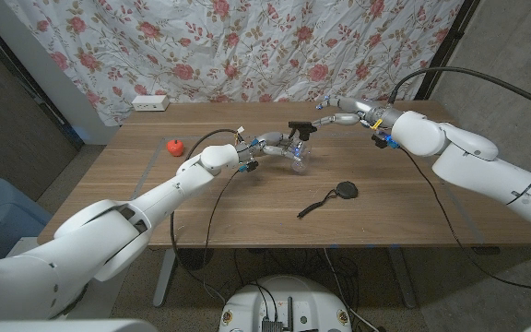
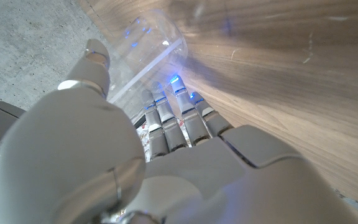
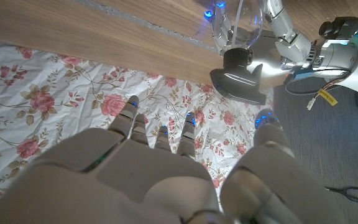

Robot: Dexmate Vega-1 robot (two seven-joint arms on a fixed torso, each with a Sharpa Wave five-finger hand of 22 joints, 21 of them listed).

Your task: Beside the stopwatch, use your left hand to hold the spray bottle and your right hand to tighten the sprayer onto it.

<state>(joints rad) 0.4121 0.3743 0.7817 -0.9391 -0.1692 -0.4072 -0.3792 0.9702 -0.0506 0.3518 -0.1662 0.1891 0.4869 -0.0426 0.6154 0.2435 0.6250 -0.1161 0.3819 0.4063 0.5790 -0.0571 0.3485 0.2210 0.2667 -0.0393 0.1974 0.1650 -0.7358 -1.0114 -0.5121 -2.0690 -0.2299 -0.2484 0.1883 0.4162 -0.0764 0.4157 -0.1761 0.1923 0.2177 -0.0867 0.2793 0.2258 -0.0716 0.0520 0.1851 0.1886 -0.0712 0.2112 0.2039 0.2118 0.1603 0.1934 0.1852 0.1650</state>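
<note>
- The left hand [image 1: 267, 148] grips the clear spray bottle [image 1: 300, 154] near the middle of the wooden table [image 1: 404, 207], a little toward its far edge. The left wrist view shows the fingers [image 2: 178, 121] wrapped around the transparent body [image 2: 146, 53], thumb on the other side — a steadying hold, I judge, so the bottle cannot turn while the top is twisted.
- The bottle looks tilted rather than upright, its lower end close to the tabletop. Whether it touches the wood I cannot tell.
- The black sprayer [image 1: 301, 128] sits on the bottle's neck. In the right wrist view the sprayer [image 3: 238, 78] shows with its collar on the neck and its trigger head jutting sideways. How far it is threaded cannot be read.
- The right hand [image 1: 344, 110] hovers near the table's far edge, just beside the sprayer, empty and with fingers [image 3: 160, 140] spread, reaching toward the sprayer head — placed, it seems, to close on it from behind.
- The black stopwatch [image 1: 346, 191] lies toward the near edge with its cord [image 1: 313, 207] trailing toward the left arm's side. The bottle is near it, so the work is in the asked-for spot.
- A small red object [image 1: 174, 147] rests toward the table's left edge, well apart.
- Tightening looks not yet begun.
</note>
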